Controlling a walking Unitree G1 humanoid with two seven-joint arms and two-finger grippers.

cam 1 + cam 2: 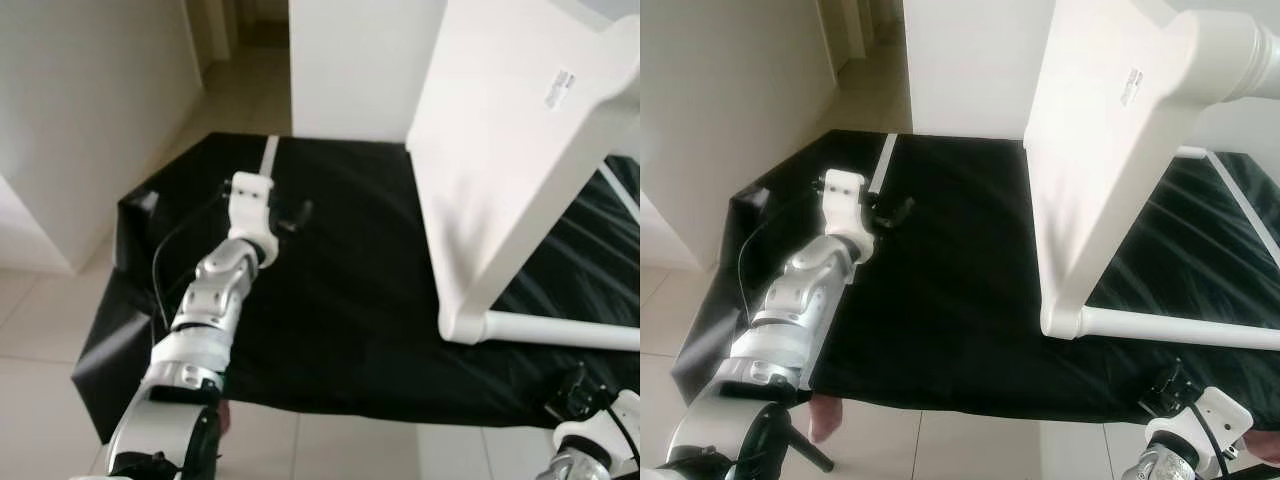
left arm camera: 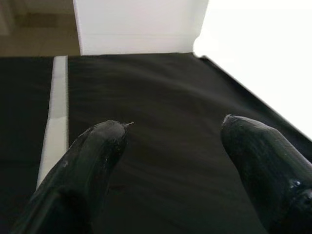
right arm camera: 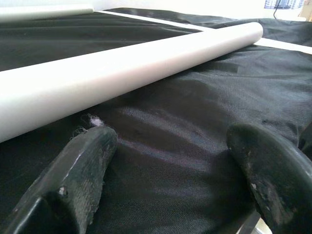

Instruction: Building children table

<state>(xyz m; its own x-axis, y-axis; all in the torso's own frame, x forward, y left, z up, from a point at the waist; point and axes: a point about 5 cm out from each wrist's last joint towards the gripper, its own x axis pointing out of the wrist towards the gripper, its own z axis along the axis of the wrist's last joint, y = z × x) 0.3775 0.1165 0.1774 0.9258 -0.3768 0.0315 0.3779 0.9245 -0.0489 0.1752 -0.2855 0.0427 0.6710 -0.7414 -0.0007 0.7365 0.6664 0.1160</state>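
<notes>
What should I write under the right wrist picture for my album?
Open right gripper resting on black cloth, beside a white table leg.

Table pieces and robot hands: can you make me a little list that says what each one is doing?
surface: black cloth spread over the work area
tabletop: white tabletop standing on its edge on the cloth, tilted
leg: white leg lying flat on the cloth, joined at the tabletop's lower corner
strip: white strip lying on the cloth by the far left side
left gripper: left gripper open, empty, over the cloth left of the tabletop
right gripper: right gripper open, empty, resting on the cloth near the leg
</notes>
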